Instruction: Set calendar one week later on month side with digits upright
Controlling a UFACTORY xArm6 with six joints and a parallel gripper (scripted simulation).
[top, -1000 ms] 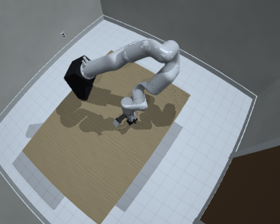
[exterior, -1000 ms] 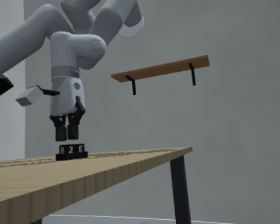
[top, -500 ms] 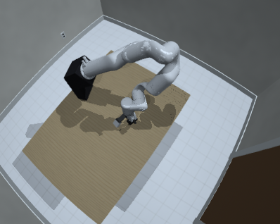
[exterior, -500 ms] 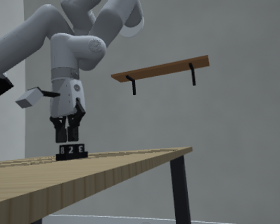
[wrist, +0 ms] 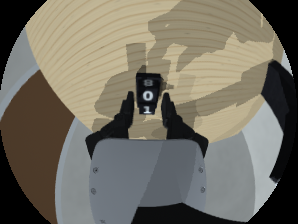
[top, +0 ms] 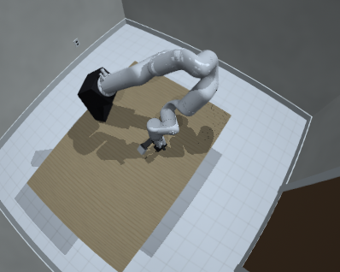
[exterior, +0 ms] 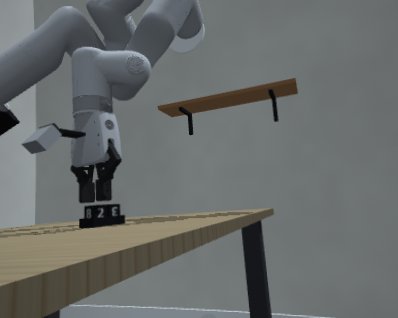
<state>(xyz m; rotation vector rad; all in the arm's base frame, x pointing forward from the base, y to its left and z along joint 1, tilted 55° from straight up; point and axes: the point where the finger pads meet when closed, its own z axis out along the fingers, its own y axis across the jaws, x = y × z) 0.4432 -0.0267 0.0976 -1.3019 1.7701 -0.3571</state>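
Item: my claw, a black two-fingered gripper (top: 161, 147) (exterior: 95, 200) (wrist: 148, 98). Condition: released, partly spread, nothing grasped; fingers pointing down.

Item: one black block calendar (exterior: 102, 212) (wrist: 148, 95) with white digits. Location: upright in its low black tray (exterior: 102, 222) on the tan wood-grained table (top: 104, 201) (exterior: 137, 245) (wrist: 75, 40), directly below my fingertips and apart from them. Markings, exterior view: an 8, a 2 and a character like a reversed E, in a row. Markings, wrist view: an 8, a 0 and a 1, in line.

Item: my jointed arm, light grey (top: 168, 62) (exterior: 92, 70), bent over the table. Attached: a pale grey box (top: 142, 149) (exterior: 42, 138) on a dark bracket, out to one side above the claw.

Item: one brown plank shelf (exterior: 232, 99), wall-mounted on two black brackets.

Condition of the tray's floor: I cannot tell.
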